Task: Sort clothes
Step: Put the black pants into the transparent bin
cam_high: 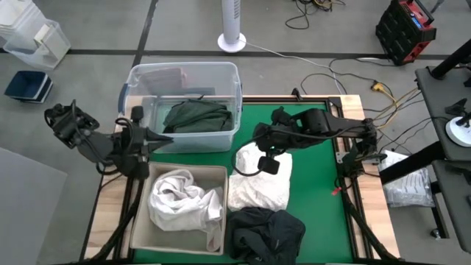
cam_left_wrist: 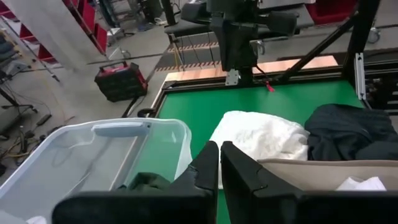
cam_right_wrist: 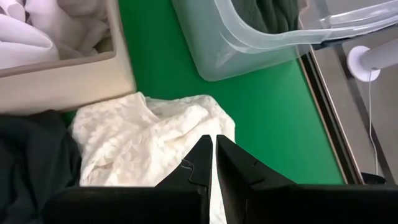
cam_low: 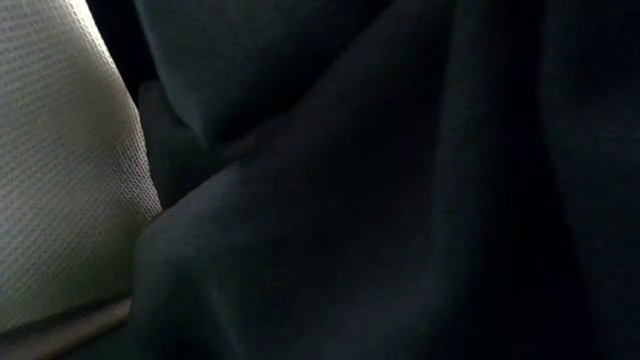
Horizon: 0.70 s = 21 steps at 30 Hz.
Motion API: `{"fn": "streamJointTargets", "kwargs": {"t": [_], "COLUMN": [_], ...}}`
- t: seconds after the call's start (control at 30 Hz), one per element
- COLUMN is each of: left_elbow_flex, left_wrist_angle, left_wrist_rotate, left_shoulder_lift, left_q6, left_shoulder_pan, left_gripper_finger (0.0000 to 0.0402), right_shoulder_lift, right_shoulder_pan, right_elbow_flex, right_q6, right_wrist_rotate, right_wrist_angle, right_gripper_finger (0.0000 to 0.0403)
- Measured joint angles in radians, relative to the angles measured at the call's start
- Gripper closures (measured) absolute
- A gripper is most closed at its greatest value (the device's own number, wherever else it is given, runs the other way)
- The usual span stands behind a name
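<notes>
A white garment [cam_high: 259,185] lies crumpled on the green mat [cam_high: 309,199]; it also shows in the right wrist view [cam_right_wrist: 149,143] and the left wrist view [cam_left_wrist: 261,137]. A black garment [cam_high: 265,232] lies near the front edge and fills the low view [cam_low: 400,200]. A dark green garment [cam_high: 197,116] lies in the clear tub [cam_high: 228,73]. White garments [cam_high: 184,200] fill the beige bin [cam_high: 140,213]. My right gripper [cam_right_wrist: 214,140] is shut, high above the white garment's far end. My left gripper [cam_left_wrist: 219,148] is shut and empty, between the tub and the bin. My right gripper points slanting down over the white garment's far end [cam_right_wrist: 208,115] with its fingers shut. The fingertips do not touch the cloth. The garment lies slack on the mat.
The clear tub stands at the mat's far left and the beige bin at the near left, with a narrow gap between them. Bare green mat lies to the right of the white garment [cam_right_wrist: 273,124]. The low view is blocked by the black garment and the bin's wall [cam_low: 60,170].
</notes>
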Motion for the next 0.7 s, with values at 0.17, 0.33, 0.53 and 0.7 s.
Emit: {"fn": "streamJointTargets", "kwargs": {"t": [0.17, 0.33, 0.53, 0.7], "left_elbow_flex": [0.000, -0.001, -0.001, -0.001], "left_wrist_angle": [0.000, 0.000, 0.001, 0.001], "left_wrist_rotate": [-0.010, -0.044, -0.053, -0.054], "left_shoulder_lift": [-0.006, -0.002, -0.007, -0.014], "left_q6": [0.016, 0.031, 0.034, 0.034], "left_shoulder_pan": [0.000, 0.000, 0.000, 0.000], "left_gripper_finger": [0.0401, 0.0402, 0.0402, 0.0402], "right_shoulder_lift": [-0.014, -0.033, -0.084, -0.168], "right_shoulder_pan": [0.000, -0.011, -0.038, -0.051], "right_elbow_flex": [-0.007, -0.015, -0.049, -0.170], "right_q6": [-0.007, -0.045, -0.080, -0.134], "right_wrist_rotate": [0.018, 0.056, 0.074, 0.073], "right_wrist_angle": [0.000, 0.005, 0.071, 0.222], "right_gripper_finger": [0.0390, 0.0390, 0.0390, 0.0390]}}
